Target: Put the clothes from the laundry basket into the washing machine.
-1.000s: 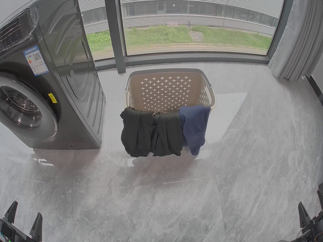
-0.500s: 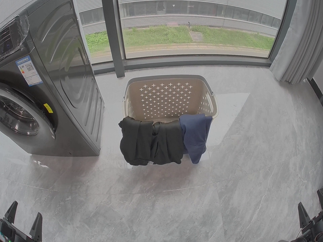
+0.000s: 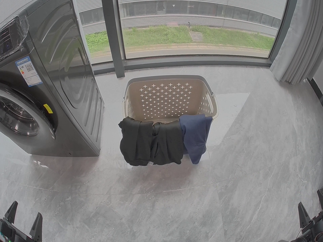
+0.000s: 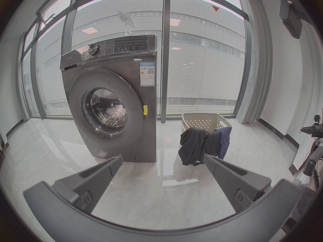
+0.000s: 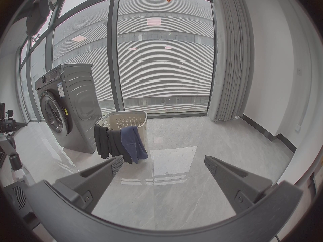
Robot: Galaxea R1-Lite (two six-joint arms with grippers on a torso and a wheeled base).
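Taking the head view as a clock face centred on the laundry basket, the grey marble-patterned floor [image 3: 235,192] spreads all round. A tall window [image 3: 195,21] runs across 12 o'clock.

The dark grey washing machine [image 3: 64,78] stands between 9 and 10 o'clock, near the basket but apart from it. In the left wrist view its round glass door [image 4: 105,112] sits flush against the front. A pale curtain [image 3: 301,34] hangs at 2 o'clock.

The laundry basket [image 3: 170,81] is beige with star-shaped holes and stands upright on the floor. The clothes hang over its 6 o'clock rim, part inside and part down the outer wall. The black clothes [image 3: 148,142] take the left and middle of that rim. A smaller blue garment [image 3: 194,135] hangs touching them on the right.

The left gripper [image 3: 26,209] is at 8 o'clock, low and well apart from the basket. Its two fingers are spread wide, holding and touching nothing, and bare floor shows between them in its wrist view [image 4: 162,159].

The right gripper [image 3: 310,199] is at 4 o'clock, also well clear of the clothes. Its fingers are likewise parted wide and empty [image 5: 163,160].
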